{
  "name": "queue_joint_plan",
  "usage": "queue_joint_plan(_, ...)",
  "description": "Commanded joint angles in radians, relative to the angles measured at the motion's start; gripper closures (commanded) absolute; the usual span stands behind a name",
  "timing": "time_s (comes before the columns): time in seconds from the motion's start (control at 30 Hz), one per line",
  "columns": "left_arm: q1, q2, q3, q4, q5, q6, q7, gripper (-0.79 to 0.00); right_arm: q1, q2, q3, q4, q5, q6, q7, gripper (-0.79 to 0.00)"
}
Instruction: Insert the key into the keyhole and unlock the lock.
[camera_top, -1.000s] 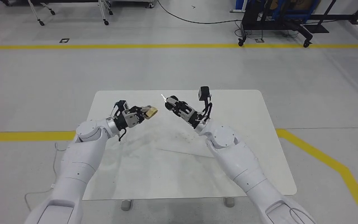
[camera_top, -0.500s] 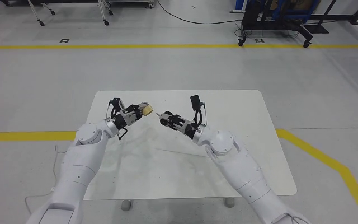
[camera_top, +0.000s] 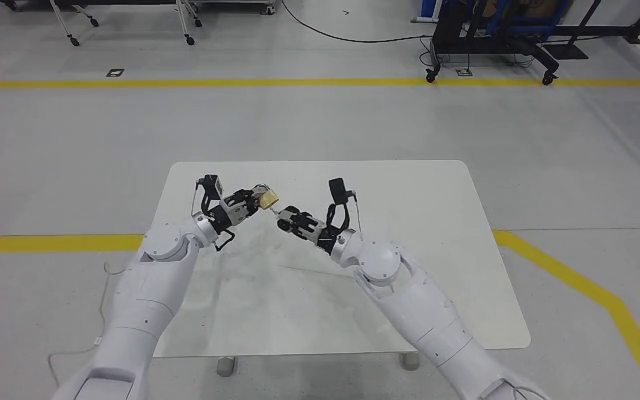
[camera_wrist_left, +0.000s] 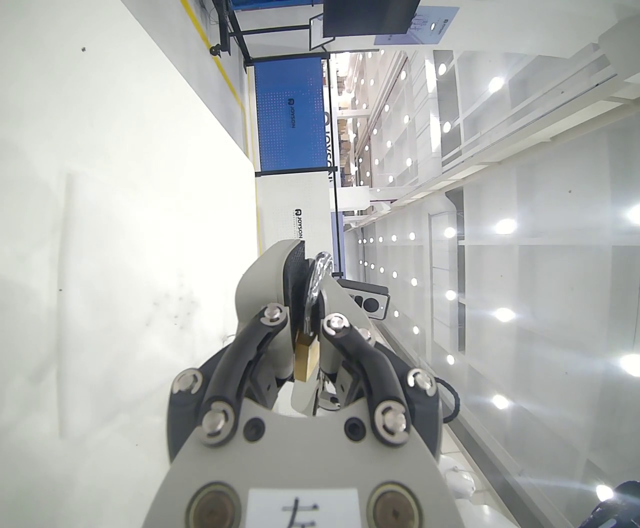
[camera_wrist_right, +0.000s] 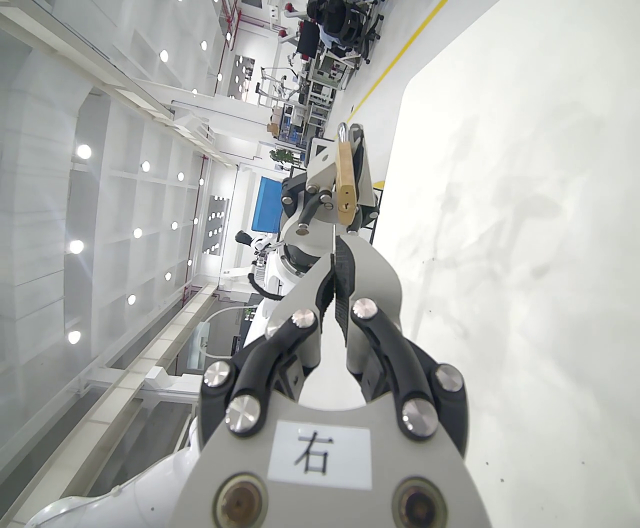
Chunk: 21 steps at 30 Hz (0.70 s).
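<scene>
The brass lock (camera_top: 268, 200) is held above the bench (camera_top: 450, 250), clamped between the left jaws. The key (camera_wrist_right: 333, 235) is pinched edge-on in the right jaws, which are pressed together on it. Its tip is just beside the lock's keyhole end and not inserted.

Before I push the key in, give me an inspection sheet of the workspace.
Surface: white table, faint scuff marks.
Job's things: brass lock and key, both held above the table; key tip near the lock's base, not seen inserted.
Clutter: nothing seen.
Grippers: left gripper shut on lock; right gripper shut on key.
Cables: black cable on the floor beyond the table.
Surroundings: yellow floor lines, wheeled frame.
</scene>
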<state>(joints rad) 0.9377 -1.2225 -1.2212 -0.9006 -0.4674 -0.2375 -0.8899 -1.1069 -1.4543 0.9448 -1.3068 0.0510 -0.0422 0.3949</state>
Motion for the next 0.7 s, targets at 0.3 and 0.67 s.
queue_joint_plan(0.3,0.009,0.002,-0.003,-0.014,0.003,0.017,0.004,0.000,0.015,-0.009,-0.008,0.028,-0.017,0.002,-0.047,0.000)
queue_joint_plan(0.67,0.021,0.001,-0.007,-0.029,-0.002,0.039,0.041,0.000,0.009,-0.018,-0.027,0.023,-0.038,0.006,-0.076,0.000)
